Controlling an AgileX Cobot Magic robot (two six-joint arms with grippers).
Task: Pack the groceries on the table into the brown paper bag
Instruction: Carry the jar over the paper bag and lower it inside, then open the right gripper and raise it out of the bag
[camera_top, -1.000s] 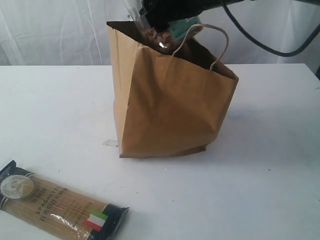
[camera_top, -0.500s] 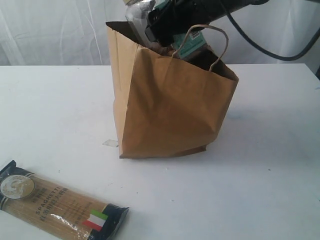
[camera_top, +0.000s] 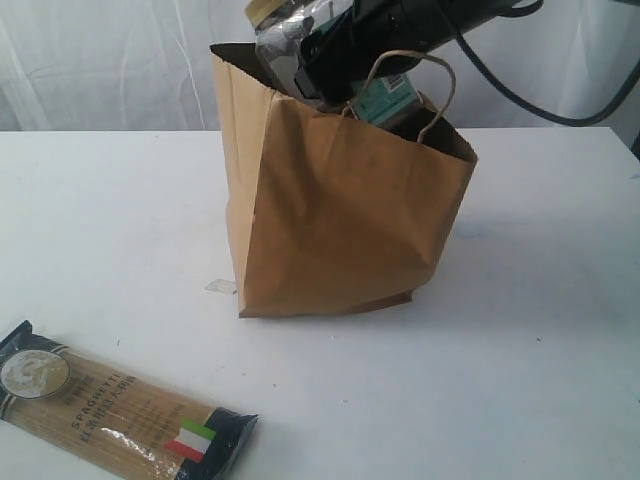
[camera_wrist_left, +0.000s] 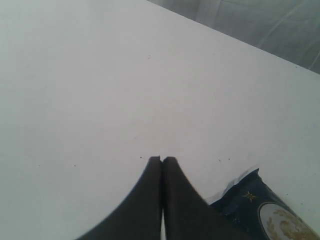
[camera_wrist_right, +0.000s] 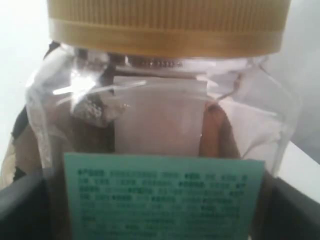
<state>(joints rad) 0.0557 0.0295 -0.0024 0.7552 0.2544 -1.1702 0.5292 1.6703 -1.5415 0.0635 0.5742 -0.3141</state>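
The brown paper bag (camera_top: 340, 220) stands open in the middle of the white table (camera_top: 540, 350). My right gripper (camera_top: 330, 60) holds the clear jar (camera_top: 285, 40) tilted at the bag's mouth, mustard lid up and to the left. In the right wrist view the jar (camera_wrist_right: 160, 135) fills the frame between the dark fingers (camera_wrist_right: 20, 210) of the right gripper (camera_wrist_right: 160, 215). The spaghetti pack (camera_top: 120, 410) lies flat at the front left. My left gripper (camera_wrist_left: 162, 159) is shut and empty over bare table, beside the pack's dark end (camera_wrist_left: 270, 215).
The bag's cord handle (camera_top: 440, 80) loops up beside the right arm. A black cable (camera_top: 540, 95) hangs behind the bag at the right. A small clear scrap (camera_top: 220, 287) lies at the bag's left foot. White curtain closes off the back.
The right gripper has turned the jar: its lid now shows above the bag's left rim and the green label has dropped lower in the mouth. The left gripper has not moved.
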